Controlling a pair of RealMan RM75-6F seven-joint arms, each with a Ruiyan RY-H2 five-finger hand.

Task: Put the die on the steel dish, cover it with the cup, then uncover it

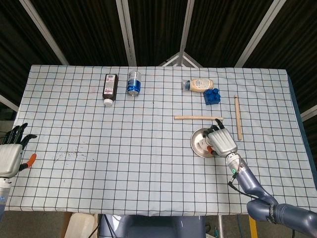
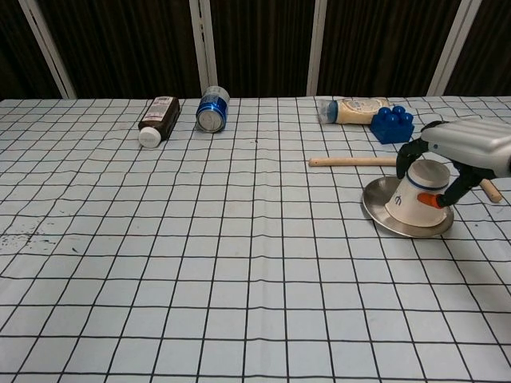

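A: Where's your right hand (image 2: 467,152)?
B: Wrapped around the inverted cup (image 2: 419,190), which stands on the steel dish (image 2: 379,219), right side, near the dowels. Die isn't visible.
A: Left hand (image 1: 11,151)?
B: Near-left table edge, fingers spread, holding nothing.

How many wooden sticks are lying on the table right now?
2. One wooden stick lies crosswise just behind the steel dish. The other wooden stick lies lengthwise to the right of the blue block, beside the right hand. None seems hidden.
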